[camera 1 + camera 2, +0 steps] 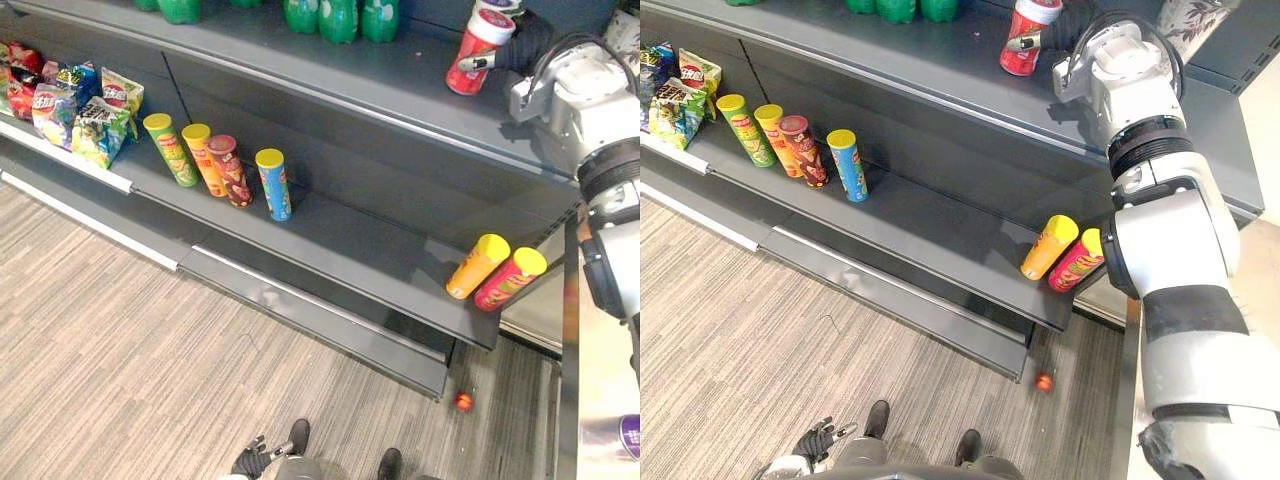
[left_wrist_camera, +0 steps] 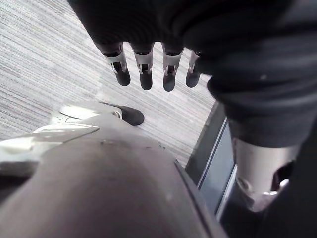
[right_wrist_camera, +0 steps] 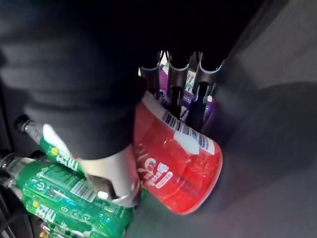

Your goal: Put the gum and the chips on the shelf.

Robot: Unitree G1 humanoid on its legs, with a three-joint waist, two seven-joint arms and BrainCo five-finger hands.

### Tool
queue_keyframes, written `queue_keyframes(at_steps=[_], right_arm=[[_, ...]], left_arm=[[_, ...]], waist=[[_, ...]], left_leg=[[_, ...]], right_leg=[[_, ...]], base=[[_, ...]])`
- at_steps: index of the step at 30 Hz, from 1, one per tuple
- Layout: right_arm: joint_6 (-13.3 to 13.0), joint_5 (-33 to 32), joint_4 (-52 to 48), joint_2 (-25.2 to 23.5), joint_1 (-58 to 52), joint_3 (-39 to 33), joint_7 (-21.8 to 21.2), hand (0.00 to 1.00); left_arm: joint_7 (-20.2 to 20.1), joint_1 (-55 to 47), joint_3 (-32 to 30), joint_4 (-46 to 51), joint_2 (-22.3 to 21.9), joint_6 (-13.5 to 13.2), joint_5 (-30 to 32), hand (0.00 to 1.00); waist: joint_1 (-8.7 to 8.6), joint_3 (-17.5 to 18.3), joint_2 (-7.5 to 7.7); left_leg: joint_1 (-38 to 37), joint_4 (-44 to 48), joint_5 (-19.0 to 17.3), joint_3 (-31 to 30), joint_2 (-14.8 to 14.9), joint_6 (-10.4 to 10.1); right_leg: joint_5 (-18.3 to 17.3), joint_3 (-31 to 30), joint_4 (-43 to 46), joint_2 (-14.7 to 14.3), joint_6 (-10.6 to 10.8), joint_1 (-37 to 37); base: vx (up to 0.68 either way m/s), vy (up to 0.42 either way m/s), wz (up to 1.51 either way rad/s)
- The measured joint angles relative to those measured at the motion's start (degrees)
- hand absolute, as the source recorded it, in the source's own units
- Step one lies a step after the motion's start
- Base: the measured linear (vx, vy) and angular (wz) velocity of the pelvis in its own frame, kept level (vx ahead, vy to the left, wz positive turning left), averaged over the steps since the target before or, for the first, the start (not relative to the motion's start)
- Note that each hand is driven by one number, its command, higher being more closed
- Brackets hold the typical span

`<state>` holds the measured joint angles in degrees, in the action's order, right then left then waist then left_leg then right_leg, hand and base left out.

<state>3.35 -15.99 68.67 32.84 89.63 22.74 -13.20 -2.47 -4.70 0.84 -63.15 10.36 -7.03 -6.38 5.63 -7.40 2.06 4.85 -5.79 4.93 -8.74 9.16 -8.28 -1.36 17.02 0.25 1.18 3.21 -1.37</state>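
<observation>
Right hand [image 1: 522, 42]: raised to the right end of the upper shelf [image 1: 300, 60]. I see it closed round the red can [image 1: 480, 52], fingers [image 3: 173, 84] along one side and thumb [image 3: 111, 176] on the other.
Red can: white lid, tilted, base low over the upper shelf's front part. I cannot tell if the base touches the shelf.
Behind the can: a purple item [image 3: 208, 106], partly hidden by the fingers.
Bottles [image 1: 340, 18]: green, at the back of the upper shelf, near the can on its left.
Left hand [image 1: 815, 440]: hangs low over the floor [image 1: 120, 340], fingers [image 2: 143, 72] loosely straight, nothing in it.
Lower shelf [image 1: 350, 235], middle: four tubes in a row, green tube [image 1: 172, 150], orange tube [image 1: 205, 160], brown tube [image 1: 230, 172], blue tube [image 1: 273, 185], the first three close together, the blue one slightly apart.
Lower shelf, right end: yellow tube [image 1: 478, 266] and pink tube [image 1: 510, 278], side by side and touching, at the front right corner.
Lower shelf, left end: snack bags [image 1: 85, 110], bunched together.
Floor: a small red ball [image 1: 464, 401] below the shelf's right corner.
</observation>
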Motion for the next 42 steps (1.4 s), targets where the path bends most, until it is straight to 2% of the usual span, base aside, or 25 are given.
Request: queue_keyframes(at_steps=[11,12,21,42], right_arm=[[-0.27,5.83,0.36,0.17,0.11,-0.58,-0.44,1.0],[-0.22,6.5,0.39,0.24,0.13,-0.93,-0.69,0.0],[0.11,7.23,1.38,1.2,0.13,0.18,-1.78,0.0],[0.52,7.17,-0.23,1.87,0.44,1.85,-3.53,0.0]], left_arm=[[-0.24,0.23,1.05,0.01,0.3,0.04,0.37,0.0],[-0.26,0.24,1.05,0.01,0.3,0.04,0.38,0.0],[-0.61,0.62,1.01,0.48,0.32,0.08,0.47,0.0],[-1.35,0.63,0.9,0.48,0.45,0.22,0.48,0.0]], waist=[[0.07,-0.03,-0.01],[0.11,-0.04,0.0],[0.91,-0.98,0.13],[0.87,-0.97,0.27]], left_leg=[[-0.03,0.0,0.03,-1.25,-0.07,0.0],[-0.03,0.0,0.05,-1.36,-0.02,-0.01],[-0.12,0.0,0.18,-1.37,0.14,0.02],[-0.26,0.01,0.2,-1.11,0.31,0.01]], right_leg=[[-0.31,1.05,0.08,-0.02,-0.39,0.57],[-0.46,1.19,0.29,-0.04,-0.61,0.58],[-0.61,1.26,0.86,-0.08,-0.78,0.49],[-0.59,1.07,0.91,-0.21,-0.8,0.42]], base=[[0.0,-0.005,0.04],[0.0,-0.011,0.06],[0.0,-0.001,0.01],[0.0,0.0,0.0]])
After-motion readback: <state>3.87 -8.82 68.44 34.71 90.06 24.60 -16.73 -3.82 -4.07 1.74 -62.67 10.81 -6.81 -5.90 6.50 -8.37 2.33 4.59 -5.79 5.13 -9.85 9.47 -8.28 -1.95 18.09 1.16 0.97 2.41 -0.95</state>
